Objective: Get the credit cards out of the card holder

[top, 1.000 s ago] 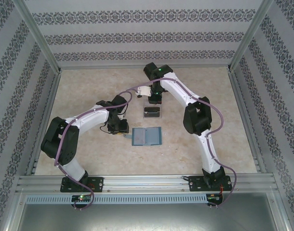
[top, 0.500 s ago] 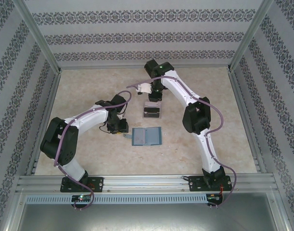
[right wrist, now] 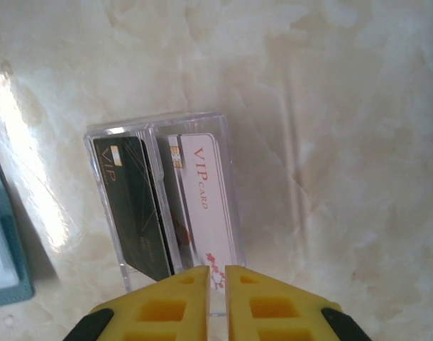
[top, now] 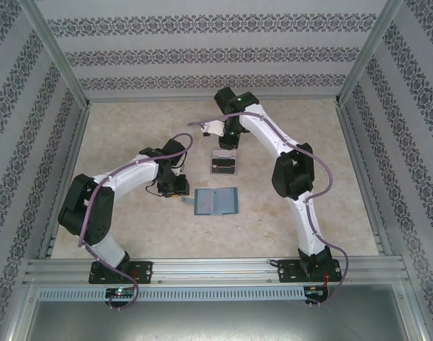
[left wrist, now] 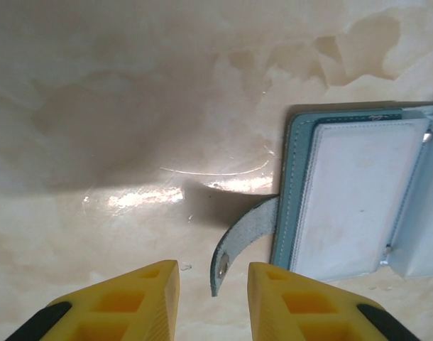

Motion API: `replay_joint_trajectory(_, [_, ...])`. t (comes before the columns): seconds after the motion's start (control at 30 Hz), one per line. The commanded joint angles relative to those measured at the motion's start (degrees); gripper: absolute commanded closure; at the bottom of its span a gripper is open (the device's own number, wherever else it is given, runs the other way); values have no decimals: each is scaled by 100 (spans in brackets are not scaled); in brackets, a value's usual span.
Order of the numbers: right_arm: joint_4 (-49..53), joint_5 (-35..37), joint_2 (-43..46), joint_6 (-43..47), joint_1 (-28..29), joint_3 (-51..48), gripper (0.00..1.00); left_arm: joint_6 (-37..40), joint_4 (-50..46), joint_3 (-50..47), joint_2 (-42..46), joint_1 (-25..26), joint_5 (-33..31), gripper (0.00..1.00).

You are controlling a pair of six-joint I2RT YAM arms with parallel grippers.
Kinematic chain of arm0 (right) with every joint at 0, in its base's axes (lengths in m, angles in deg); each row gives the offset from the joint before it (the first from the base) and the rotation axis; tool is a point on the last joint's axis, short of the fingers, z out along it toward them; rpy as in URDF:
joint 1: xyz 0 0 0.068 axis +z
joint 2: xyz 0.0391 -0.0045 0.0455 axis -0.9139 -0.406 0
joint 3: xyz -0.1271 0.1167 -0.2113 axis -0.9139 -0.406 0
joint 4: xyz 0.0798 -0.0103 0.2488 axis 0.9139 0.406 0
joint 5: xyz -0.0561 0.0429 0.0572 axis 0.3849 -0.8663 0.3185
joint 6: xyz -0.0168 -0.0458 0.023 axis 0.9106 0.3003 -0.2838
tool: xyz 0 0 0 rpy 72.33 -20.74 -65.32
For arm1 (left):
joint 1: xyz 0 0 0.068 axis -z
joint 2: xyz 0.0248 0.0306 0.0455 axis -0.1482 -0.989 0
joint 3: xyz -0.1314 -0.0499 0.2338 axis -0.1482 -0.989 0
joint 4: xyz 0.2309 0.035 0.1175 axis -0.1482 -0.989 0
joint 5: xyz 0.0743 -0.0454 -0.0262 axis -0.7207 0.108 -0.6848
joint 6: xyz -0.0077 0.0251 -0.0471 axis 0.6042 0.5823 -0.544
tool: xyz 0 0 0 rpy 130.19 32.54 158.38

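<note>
Lying face up in a clear plastic box (right wrist: 160,126), the credit cards are outside the card holder (top: 216,201). A dark card (right wrist: 135,206) is on one side, a white card (right wrist: 209,206) printed "VIP card" is on the other, and the edge of one more card (right wrist: 175,162) shows between them. The box stands on the surface (left wrist: 131,106), just beyond the holder and apart from it.

The holder is teal and lies opened flat like a book, near the middle of the surface. In the left wrist view a pale sheet shows under its clear inner pocket – whether it is a card I cannot tell. Its small tab (left wrist: 238,238) curls out from the edge, and a metal snap sits at its end.

The left hand (left wrist: 213,273) is released: its yellow fingers stand apart on either side of the tab's end and do not touch it. The right hand (right wrist: 216,273) hovers over the box at the end of the white card. Its fingers are almost together with only a thin slit between – nothing is pinched there, so it is released too.
</note>
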Motion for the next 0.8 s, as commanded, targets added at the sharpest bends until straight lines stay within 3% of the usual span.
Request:
replay_joint_trajectory(0.0, [-805, -250, 732, -1027, -52, -644, 85, -83, -65, 126, 207, -62, 164, 70])
replay_joint_trajectory(0.23, [-2157, 62, 1966, -3010, 81, -2544, 87, -107, 138, 250, 135, -52, 532, 71])
replay_joint_trajectory(0.43, [-3168, 202, 3051, -4525, 337, -4160, 82, -90, 253, 350, -107, 94, 701, 73])
replay_joint_trajectory(0.77, [-3764, -10, 3672, -6698, 1034, -5374, 87, 64, 339, 318, -724, 212, 703, 85])
